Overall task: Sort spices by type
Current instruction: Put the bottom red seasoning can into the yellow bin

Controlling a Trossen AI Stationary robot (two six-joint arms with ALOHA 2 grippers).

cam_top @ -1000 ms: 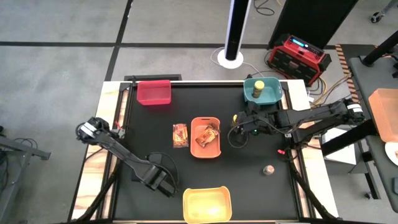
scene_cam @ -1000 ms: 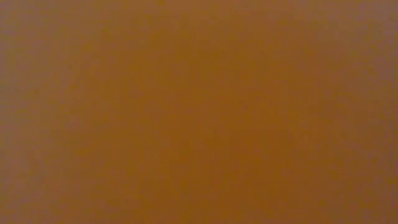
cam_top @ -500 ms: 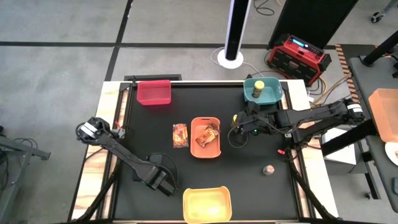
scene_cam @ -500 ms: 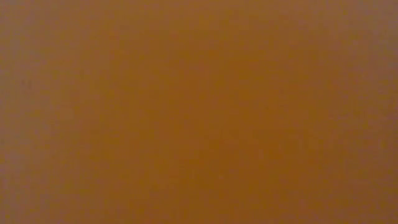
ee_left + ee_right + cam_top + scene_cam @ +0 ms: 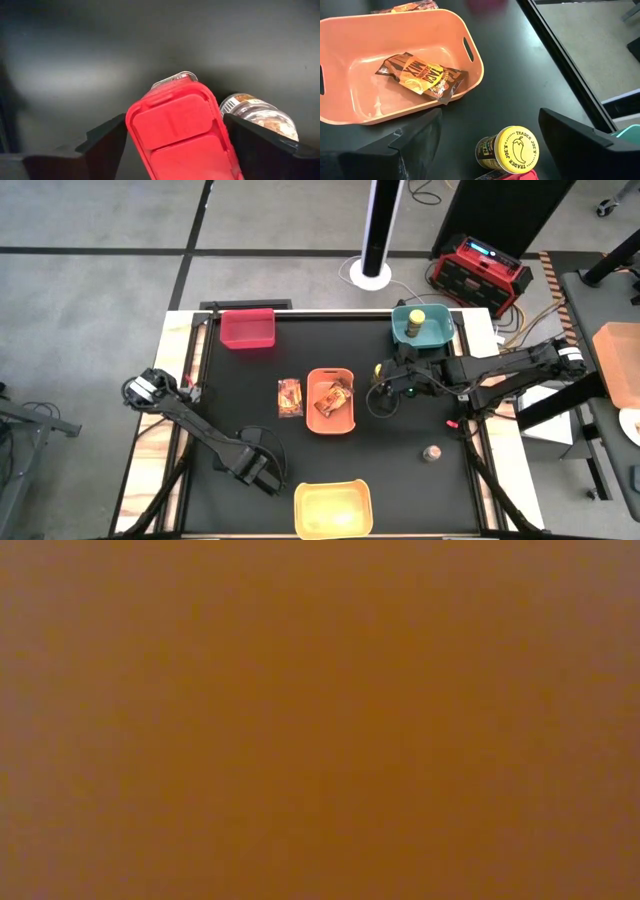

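1. Far left, the left gripper (image 5: 258, 470) is sitting low over the near-left part of the table (image 5: 400, 480). It's pinching a red cube box (image 5: 175, 125), with both fingers pressing on the box's sides. A tiny jar (image 5: 260, 112) is lying just beside that box.
2. The red bin (image 5: 225, 330) is sitting at the far-left corner of the table.
3. A loose printed packet (image 5: 290, 397) is lying flat on the table, just left of the orange bin (image 5: 312, 415).
4. The binned packet (image 5: 335, 396) is resting inside the orange bin, mid-table.
5. The yellow bin (image 5: 300, 505) is sitting at the near edge, right of the left gripper.
6. The right gripper (image 5: 383, 390) is hanging just right of the orange bin with its fingers spread wide. A yellow-lidded jar (image 5: 512, 147) is sitting between them, with a gap showing on each side.
7. The teal bin (image 5: 397, 330) is sitting at the far right, holding a second yellow jar (image 5: 416, 320).
8. A silver-lidded jar (image 5: 432, 453) is standing alone, near-right on the table.
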